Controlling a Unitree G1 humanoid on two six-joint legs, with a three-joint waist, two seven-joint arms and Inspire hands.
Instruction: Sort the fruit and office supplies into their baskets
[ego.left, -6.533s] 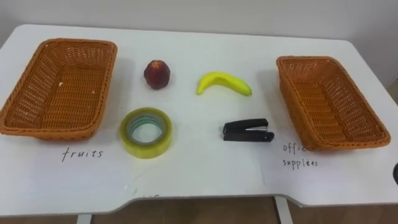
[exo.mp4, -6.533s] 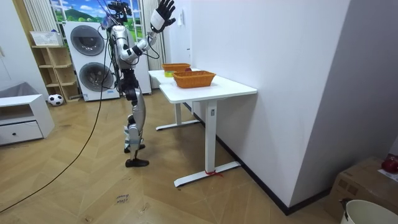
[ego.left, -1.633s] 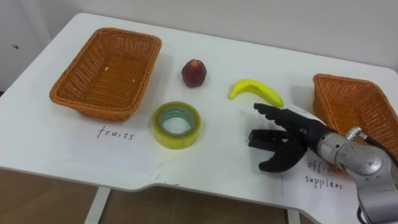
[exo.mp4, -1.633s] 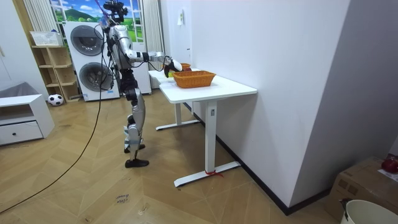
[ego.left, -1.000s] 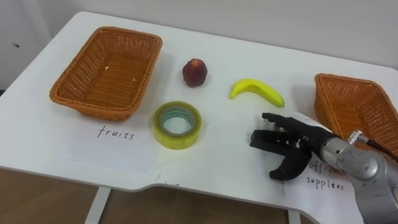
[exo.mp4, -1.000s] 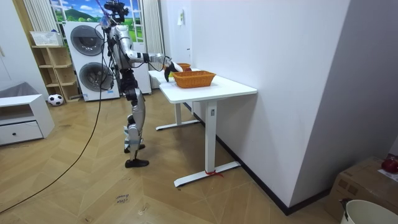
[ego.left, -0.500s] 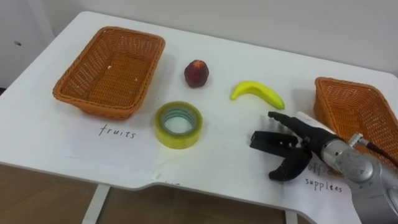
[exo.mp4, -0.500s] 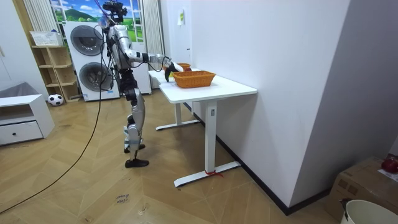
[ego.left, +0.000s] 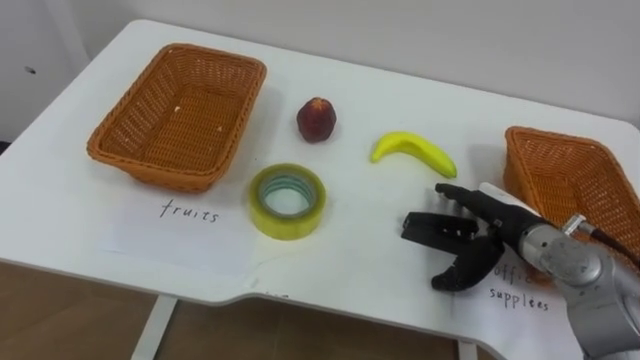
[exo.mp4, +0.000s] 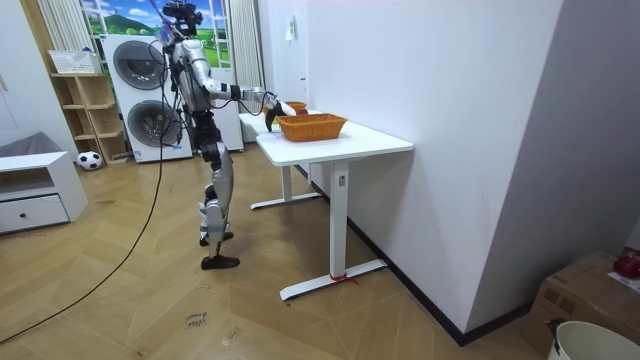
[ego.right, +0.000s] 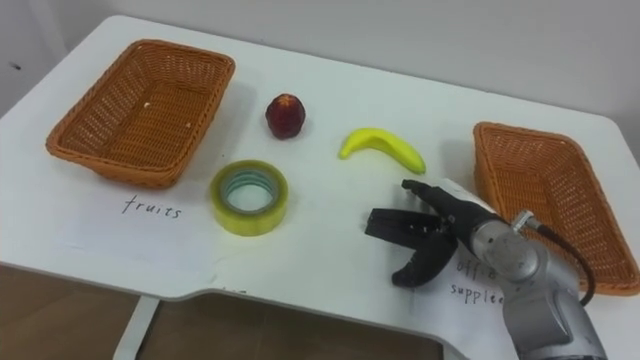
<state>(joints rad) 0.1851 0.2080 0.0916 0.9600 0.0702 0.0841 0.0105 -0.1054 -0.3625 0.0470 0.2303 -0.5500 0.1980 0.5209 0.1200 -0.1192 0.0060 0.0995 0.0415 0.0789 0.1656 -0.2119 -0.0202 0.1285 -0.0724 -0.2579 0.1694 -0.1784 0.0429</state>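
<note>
1. I see a white table (ego.left: 350, 90), and in the room view the robot stands upright at its edge with one arm stretched out over the top.
2. A large woven basket (ego.left: 175, 110) sits on the robot's left side of the table. It holds nothing, and a handwritten paper label lies just in front of it.
3. A second woven basket (ego.left: 570, 185) sits at the far right of the table, also holding nothing.
4. The robot's right hand (ego.left: 505, 240) comes in from the lower right and rests low over the table, just left of the right basket. Its fingers (ego.left: 462, 196) are stretched out toward the left and lie above the stapler's right end. The thumb (ego.left: 458, 278) hooks round on the near side, with a gap of bare table between it and the stapler. The hand is released, not clamped on anything.
5. A sheet of paper (ego.left: 520, 295) with handwriting lies partly under that hand.
6. A yellow roll of tape (ego.left: 285, 226) lies flat near the middle of the table, just right of the left basket's near corner.
7. A banana (ego.left: 415, 150) lies on the table just beyond the hand's fingertips, apart from them.
8. A black stapler (ego.left: 428, 226) lies flat on the table. Its left end sticks out past the fingertips, and I cannot tell whether the fingers touch it.
9. A small red fruit (ego.left: 316, 119) stands between the left basket and the banana.
</note>
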